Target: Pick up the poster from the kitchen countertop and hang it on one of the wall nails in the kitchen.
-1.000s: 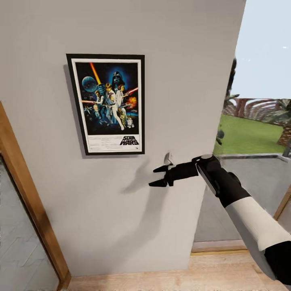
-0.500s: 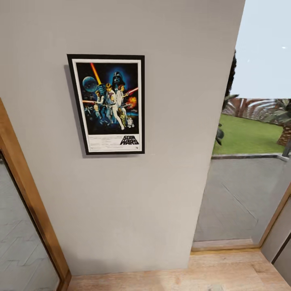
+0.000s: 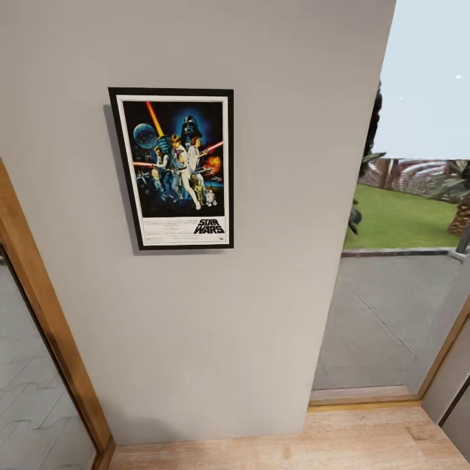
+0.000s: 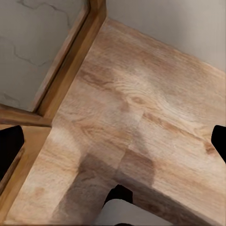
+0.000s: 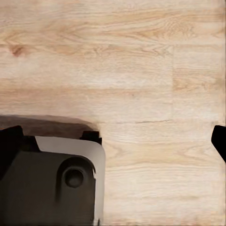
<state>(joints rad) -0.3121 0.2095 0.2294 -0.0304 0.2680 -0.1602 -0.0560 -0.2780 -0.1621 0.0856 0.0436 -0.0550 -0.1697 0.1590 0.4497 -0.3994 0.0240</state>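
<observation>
Room: a plain light grey wall (image 3: 274, 261) fills the head view, with a wooden door frame (image 3: 39, 313) at its left, a wood plank floor (image 3: 313, 444) below, and a glazed opening onto a terrace and lawn at the right.

Poster: the poster (image 3: 175, 168) sits flat against the wall, upright, long axis vertical, "STAR WARS" logo at the bottom, casting a thin shadow along its left edge.

Nail: no nail head can be made out; if one carries the frame, it is hidden behind it.

Task state: judged from the poster's place on the wall with nothing touching it, the hanging looks done.

Left gripper: the left gripper (image 4: 113, 141) points down at the floor beside the door frame; its dark fingertips (image 4: 10, 146) sit at opposite edges of the wrist picture, so the jaws are spread wide with nothing between them.

Right gripper: the right gripper (image 5: 113, 141) also faces the floor boards, above a grey-and-black part of the robot (image 5: 52, 179); jaws likewise spread and empty.

Key relation: the poster is on the wall, well apart from both downward-pointing grippers.

Arm pose: both arms appear lowered.
</observation>
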